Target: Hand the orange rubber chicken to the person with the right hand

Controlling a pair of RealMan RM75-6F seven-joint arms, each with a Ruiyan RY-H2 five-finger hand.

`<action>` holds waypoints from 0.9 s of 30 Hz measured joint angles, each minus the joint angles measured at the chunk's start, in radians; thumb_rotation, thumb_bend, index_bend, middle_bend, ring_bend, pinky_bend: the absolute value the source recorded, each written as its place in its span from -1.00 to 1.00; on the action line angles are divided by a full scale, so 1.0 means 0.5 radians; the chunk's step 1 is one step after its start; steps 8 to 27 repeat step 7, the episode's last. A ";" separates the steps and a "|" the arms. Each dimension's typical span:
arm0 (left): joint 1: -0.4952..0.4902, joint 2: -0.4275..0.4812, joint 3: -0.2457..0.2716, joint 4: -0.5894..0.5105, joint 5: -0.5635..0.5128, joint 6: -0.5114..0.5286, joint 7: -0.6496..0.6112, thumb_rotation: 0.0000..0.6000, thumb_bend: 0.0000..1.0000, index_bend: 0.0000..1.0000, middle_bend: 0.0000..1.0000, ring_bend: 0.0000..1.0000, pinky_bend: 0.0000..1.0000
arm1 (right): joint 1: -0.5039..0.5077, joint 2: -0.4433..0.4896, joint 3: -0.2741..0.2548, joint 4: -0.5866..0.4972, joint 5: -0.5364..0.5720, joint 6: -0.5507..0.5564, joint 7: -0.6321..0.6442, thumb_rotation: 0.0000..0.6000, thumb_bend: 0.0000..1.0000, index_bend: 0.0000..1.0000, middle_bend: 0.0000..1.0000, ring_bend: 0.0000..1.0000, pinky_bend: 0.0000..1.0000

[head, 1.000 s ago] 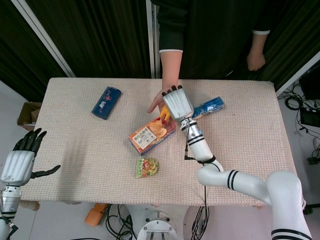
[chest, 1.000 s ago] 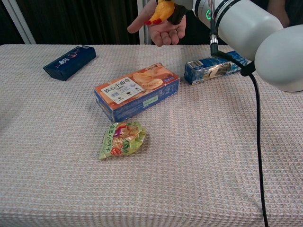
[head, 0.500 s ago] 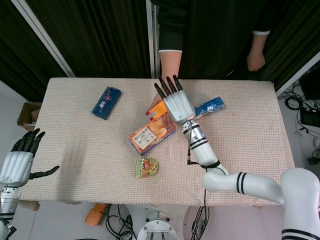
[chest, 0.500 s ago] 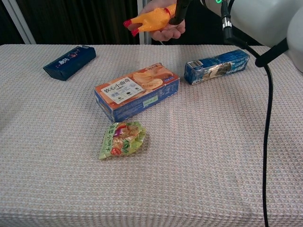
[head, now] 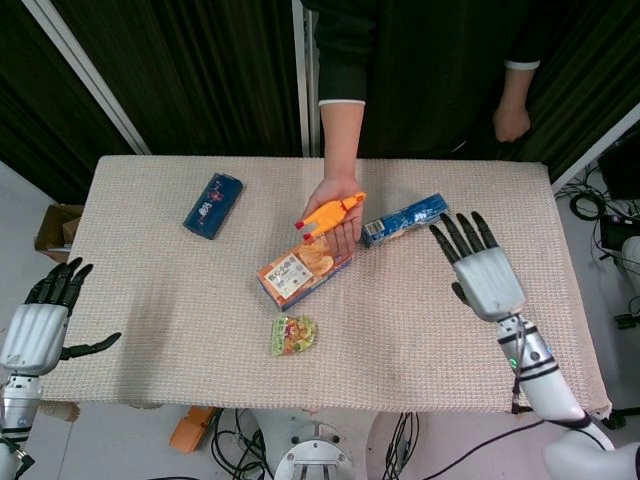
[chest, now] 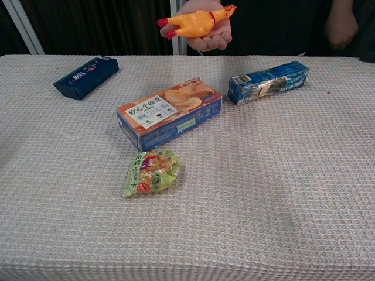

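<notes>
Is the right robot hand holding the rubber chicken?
No, the right robot hand is open and empty, while the rubber chicken lies on the person's palm.

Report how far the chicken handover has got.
Done, by the look of it: the orange rubber chicken lies on the person's open palm above the table. In hand: nothing; the right hand is open, apart from it, and the left hand is open at the table's edge. Left: nothing visible.

My table [head: 160,300] wears a pale waffle-weave cloth. Behind it hang dark pleated curtains [head: 200,70] crossed by white frame bars [head: 85,75]. The floor [head: 15,200] is light grey, with black cables [head: 590,205] coiled on it at one side.
</notes>
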 measured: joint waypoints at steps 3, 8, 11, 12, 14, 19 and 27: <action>0.009 -0.007 0.003 -0.008 0.001 0.011 0.017 0.08 -0.98 -0.89 -0.95 -0.93 -0.63 | -0.267 0.025 -0.156 0.184 -0.151 0.201 0.373 1.00 -0.69 -1.00 -1.00 -1.00 -1.00; 0.010 -0.034 0.007 -0.001 0.003 0.007 0.029 0.07 -0.97 -0.89 -0.95 -0.93 -0.63 | -0.537 -0.030 -0.263 0.570 -0.220 0.380 0.816 1.00 -0.65 -1.00 -1.00 -1.00 -1.00; 0.010 -0.034 0.007 -0.001 0.003 0.007 0.029 0.07 -0.97 -0.89 -0.95 -0.93 -0.63 | -0.537 -0.030 -0.263 0.570 -0.220 0.380 0.816 1.00 -0.65 -1.00 -1.00 -1.00 -1.00; 0.010 -0.034 0.007 -0.001 0.003 0.007 0.029 0.07 -0.97 -0.89 -0.95 -0.93 -0.63 | -0.537 -0.030 -0.263 0.570 -0.220 0.380 0.816 1.00 -0.65 -1.00 -1.00 -1.00 -1.00; 0.010 -0.034 0.007 -0.001 0.003 0.007 0.029 0.07 -0.97 -0.89 -0.95 -0.93 -0.63 | -0.537 -0.030 -0.263 0.570 -0.220 0.380 0.816 1.00 -0.65 -1.00 -1.00 -1.00 -1.00; 0.010 -0.034 0.007 -0.001 0.003 0.007 0.029 0.07 -0.97 -0.89 -0.95 -0.93 -0.63 | -0.537 -0.030 -0.263 0.570 -0.220 0.380 0.816 1.00 -0.65 -1.00 -1.00 -1.00 -1.00; 0.010 -0.034 0.007 -0.001 0.003 0.007 0.029 0.07 -0.97 -0.89 -0.95 -0.93 -0.63 | -0.537 -0.030 -0.263 0.570 -0.220 0.380 0.816 1.00 -0.65 -1.00 -1.00 -1.00 -1.00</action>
